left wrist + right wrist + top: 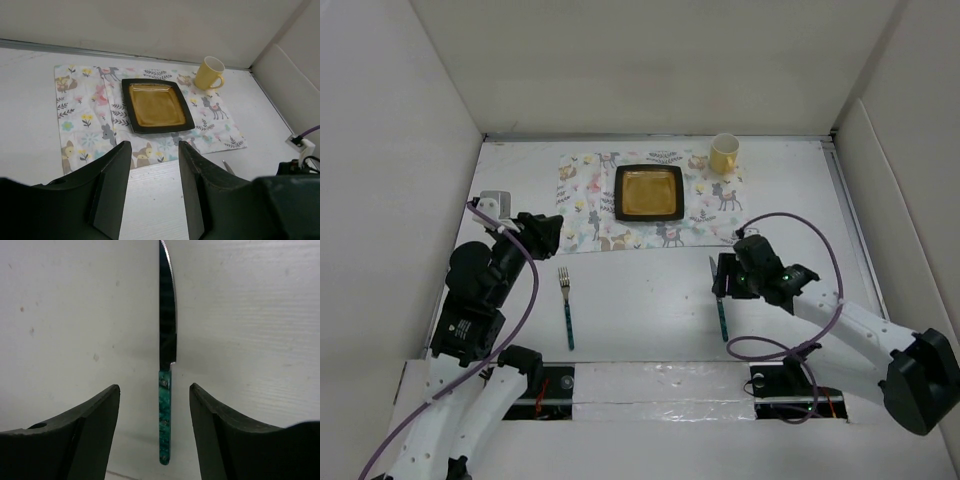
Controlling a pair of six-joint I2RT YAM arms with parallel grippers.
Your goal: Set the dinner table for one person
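Spanning wide, right gripper holds nothing, its fingers apart on either side of knife, which lies flat on dinner table; blade tip cut off at frame edge. Left gripper likewise parted and empty; placemat ahead of it, near edge partly hidden by fingers.

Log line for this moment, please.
left end effector: open, empty | right end effector: open over knife | fork: on table | plate: on mat | mug: mat's far corner
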